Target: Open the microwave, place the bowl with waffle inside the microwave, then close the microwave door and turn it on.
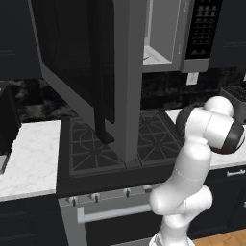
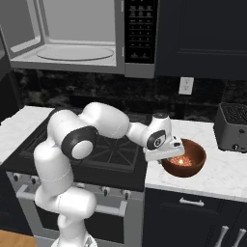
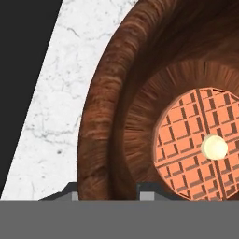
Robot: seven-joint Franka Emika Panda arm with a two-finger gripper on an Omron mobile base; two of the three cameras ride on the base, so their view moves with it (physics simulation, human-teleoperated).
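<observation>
My two-finger gripper point(image 3: 106, 187) straddles the near rim of the round copper-brown bowl point(image 3: 122, 102), one tip inside, one outside; whether it grips, I cannot tell. The bowl sits upright on the white marble counter point(image 2: 218, 174), holding an orange waffle point(image 3: 198, 148).

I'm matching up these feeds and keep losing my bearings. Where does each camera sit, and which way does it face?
Left base view: behind the arm's left, facing the stove and open microwave door; arm at lower right.
Right base view: behind its right, facing the microwave, bowl and toaster; arm from lower left, gripper at the bowl.
Hand view: on the hand, looking down at bowl rim and waffle; fingertips astride the rim.
Both base views share stove and microwave.
</observation>
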